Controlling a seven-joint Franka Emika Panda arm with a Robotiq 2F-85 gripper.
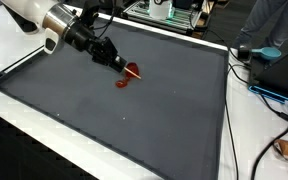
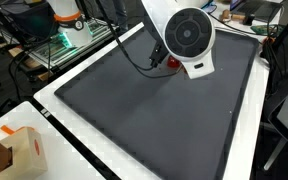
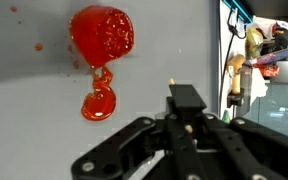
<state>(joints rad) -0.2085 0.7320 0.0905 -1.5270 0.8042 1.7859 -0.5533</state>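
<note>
gripper (image 3: 187,100) looks closed up, thin wooden stick visible in it. red blob (image 3: 102,33) sits on grey mat (image 1: 164,120) just ahead of me, smear (image 3: 99,102) joined to it; mat probably there to catch mess.

A dark grey mat (image 1: 134,120) covers most of a white table (image 1: 252,150); a black cable (image 1: 227,110) runs beside the mat's edge; beyond the mat stands equipment with green light (image 2: 69,38); near one mat corner sits a cardboard box (image 2: 19,150).
</note>
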